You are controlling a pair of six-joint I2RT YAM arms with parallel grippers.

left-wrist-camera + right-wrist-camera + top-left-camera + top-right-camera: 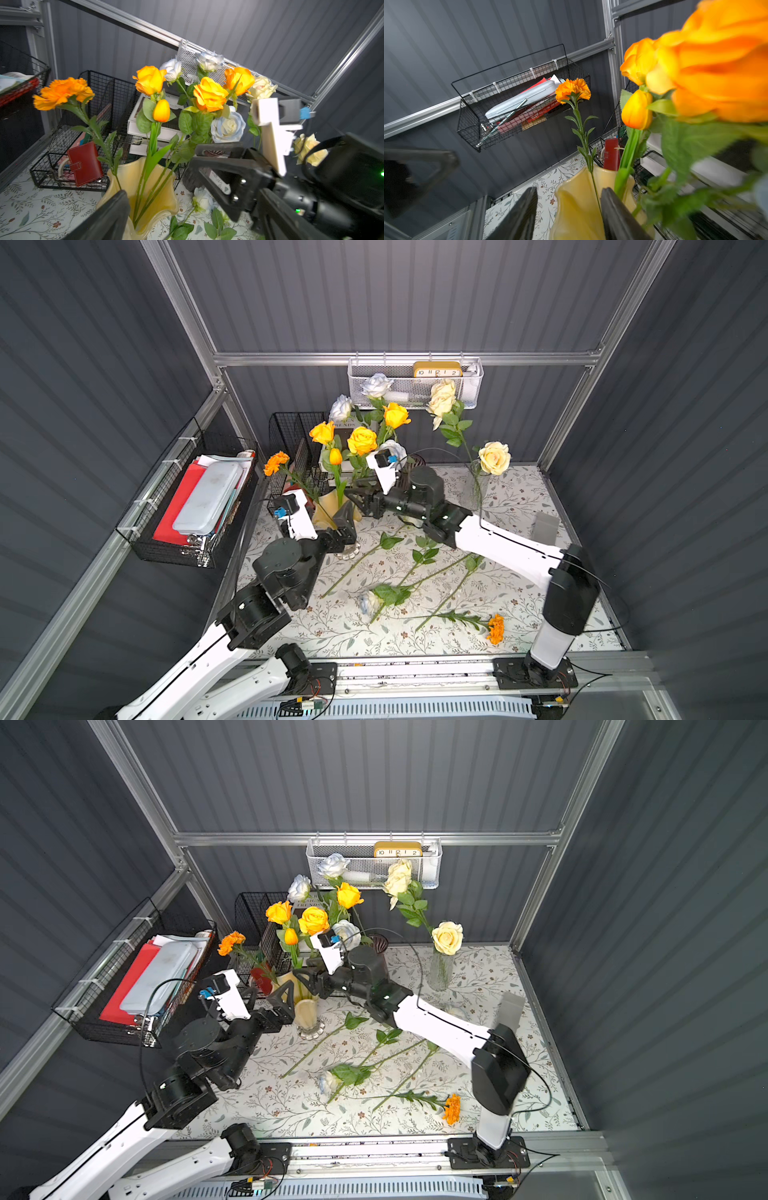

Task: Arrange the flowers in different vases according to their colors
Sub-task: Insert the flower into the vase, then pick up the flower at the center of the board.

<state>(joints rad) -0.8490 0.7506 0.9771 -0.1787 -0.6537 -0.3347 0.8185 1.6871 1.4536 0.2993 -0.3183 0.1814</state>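
Inside yellow vase (323, 510), marigold (276, 463) aslant, head leftward.

Left wall: black wire basket (166, 551) zip-tied to the rail. It holds a red folder (174, 514) with a frosted flat plastic box (208, 497) lying on top, and metal clips (195, 539) at the near end.

Back rail: white mesh basket (471, 391) with a yellow clock (437, 369) inside; only the upper numerals show above the rim.

Table: floral-print tablecloth (332, 630). Black wire organiser (291, 435) in the back left corner, a red wallet (85, 164) leaning in its low tray. Stack of white books (133, 128) just beside it. Grey block (545, 526) standing near the right edge.
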